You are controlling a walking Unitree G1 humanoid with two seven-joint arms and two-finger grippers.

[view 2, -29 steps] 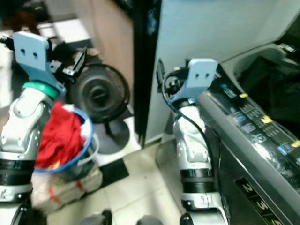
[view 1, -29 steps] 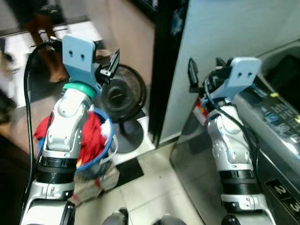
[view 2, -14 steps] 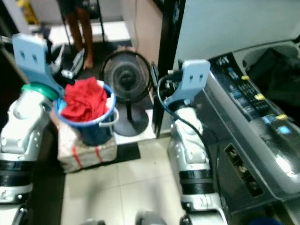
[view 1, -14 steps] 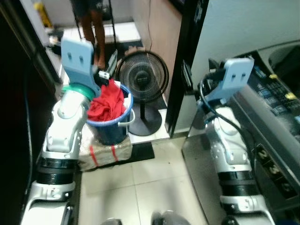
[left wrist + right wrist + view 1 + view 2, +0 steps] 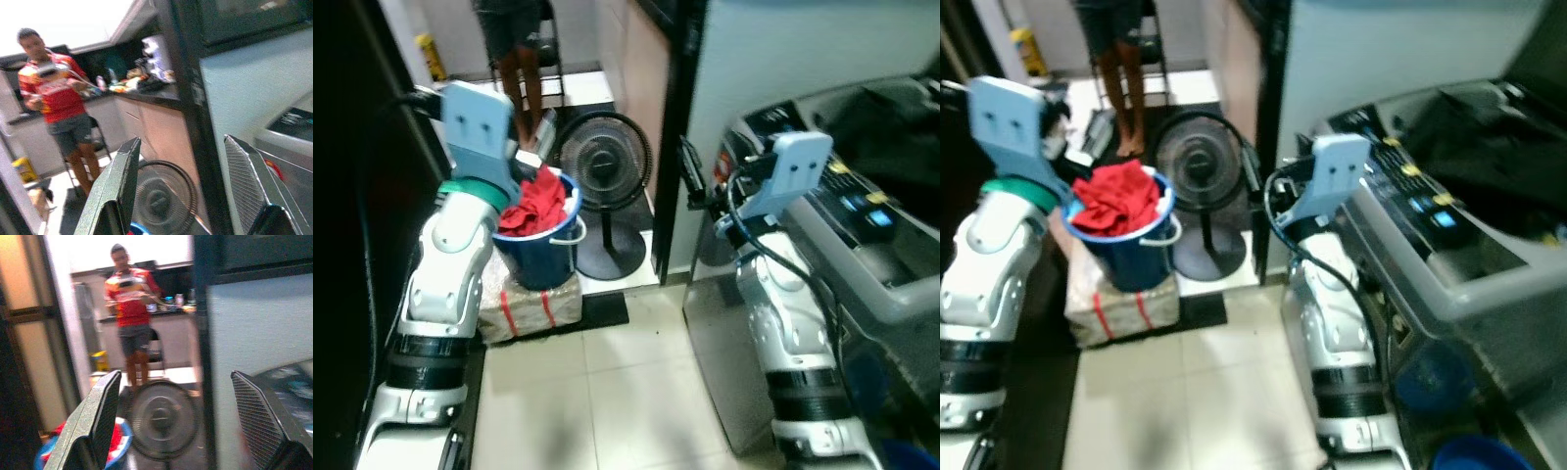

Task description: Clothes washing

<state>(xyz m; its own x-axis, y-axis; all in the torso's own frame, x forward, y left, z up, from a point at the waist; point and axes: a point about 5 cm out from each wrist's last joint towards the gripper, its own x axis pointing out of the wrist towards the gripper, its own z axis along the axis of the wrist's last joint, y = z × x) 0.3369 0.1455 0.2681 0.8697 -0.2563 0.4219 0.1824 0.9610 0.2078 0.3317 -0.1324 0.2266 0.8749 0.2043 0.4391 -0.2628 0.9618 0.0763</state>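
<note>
A wrapped bundle held your blue bucket (image 5: 540,257) of red clothes (image 5: 538,201) beside the fan (image 5: 604,162). Your left tool (image 5: 181,186) and right tool (image 5: 188,423) were both raised, spread wide and empty, with the washing machine (image 5: 1449,225) at your right.

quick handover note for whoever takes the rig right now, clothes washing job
Left gripper: jaws open, empty, raised beside the bucket.
Right gripper: jaws open, empty, raised in front of the washing machine.
Red clothes sit heaped in the blue bucket, which stands on a wrapped bundle on the floor to the robot's left, next to a floor fan.
The washing machine is on the right with its lid up; dark laundry lies in its top.
A person stands beyond the fan.
Done: nothing grasped yet.
Left: take the red clothes from the bucket, load them, start the wash.
</note>
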